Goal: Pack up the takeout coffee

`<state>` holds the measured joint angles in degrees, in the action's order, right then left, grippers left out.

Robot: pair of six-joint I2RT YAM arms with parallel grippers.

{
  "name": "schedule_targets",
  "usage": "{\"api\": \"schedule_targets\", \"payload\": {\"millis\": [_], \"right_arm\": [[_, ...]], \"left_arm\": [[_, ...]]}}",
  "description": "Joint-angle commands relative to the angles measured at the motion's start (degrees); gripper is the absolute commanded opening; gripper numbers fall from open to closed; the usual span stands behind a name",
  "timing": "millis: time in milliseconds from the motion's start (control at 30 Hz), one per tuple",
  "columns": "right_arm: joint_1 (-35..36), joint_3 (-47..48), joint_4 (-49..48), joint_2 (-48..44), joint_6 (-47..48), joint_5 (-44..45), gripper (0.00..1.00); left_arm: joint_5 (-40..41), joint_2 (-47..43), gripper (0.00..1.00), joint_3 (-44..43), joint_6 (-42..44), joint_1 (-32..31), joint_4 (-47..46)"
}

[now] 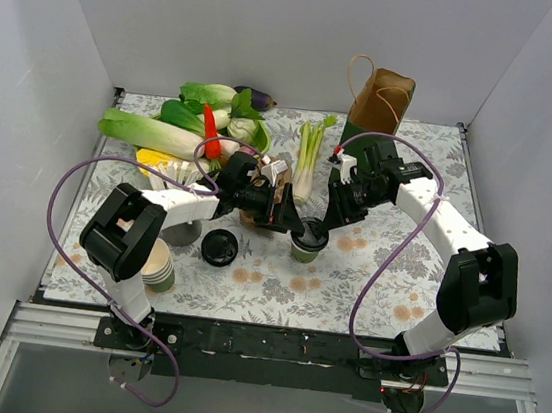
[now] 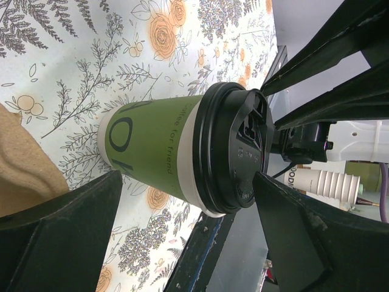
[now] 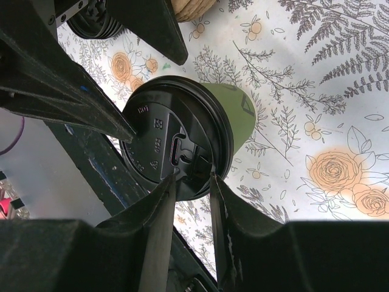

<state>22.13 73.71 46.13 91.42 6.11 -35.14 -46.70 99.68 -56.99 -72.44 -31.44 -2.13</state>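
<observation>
Standing mid-desk [image 1: 387, 291] just right of a spare lid [image 1: 219, 247], the takeout coffee [image 1: 305, 246] wears its black lid [image 3: 164, 140]. Left end effector [image 2: 187, 179] gapes wide just beside it, holding nothing. Right end effector [image 3: 189, 181] hangs above, fingers narrowly apart, tips on the lid rim; grip unclear. Vegetables [image 1: 164, 132] and a paper bag [image 1: 380, 100] sit beyond.

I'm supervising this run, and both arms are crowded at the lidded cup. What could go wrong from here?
1. The right gripper sits at one edge of the black lid, not its centre; the green cup might tip, or the lid might seat crookedly.
2. The open left gripper sits very close to the same cup, so the two grippers may collide.
</observation>
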Motion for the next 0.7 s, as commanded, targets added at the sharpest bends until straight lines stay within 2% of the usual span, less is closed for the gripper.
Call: {"api": "schedule_targets", "payload": {"millis": [0, 467, 567, 600, 667], "right_arm": [[0.3, 2.0, -0.9, 0.2, -0.4, -1.5, 0.36], [1.0, 2.4, -1.4, -0.2, 0.5, -0.2, 0.35], [0.8, 2.8, -1.7, -0.4, 0.6, -0.3, 0.4], [0.8, 2.9, -1.9, -0.4, 0.5, -0.5, 0.49], [0.0, 3.5, -1.9, -0.1, 0.3, -1.3, 0.55]], "left_arm": [[-0.4, -1.9, 0.89, -1.5, 0.7, 0.2, 0.2], [-1.2, -2.7, 0.89, 0.0, 0.0, 1.6, 0.3], [-2.2, -2.7, 0.89, 0.6, -0.2, 1.8, -0.7], [-2.8, -2.7, 0.89, 0.7, -0.2, 1.8, -1.0], [-4.4, -2.9, 0.89, 0.7, -0.1, 1.8, -1.6]]}}
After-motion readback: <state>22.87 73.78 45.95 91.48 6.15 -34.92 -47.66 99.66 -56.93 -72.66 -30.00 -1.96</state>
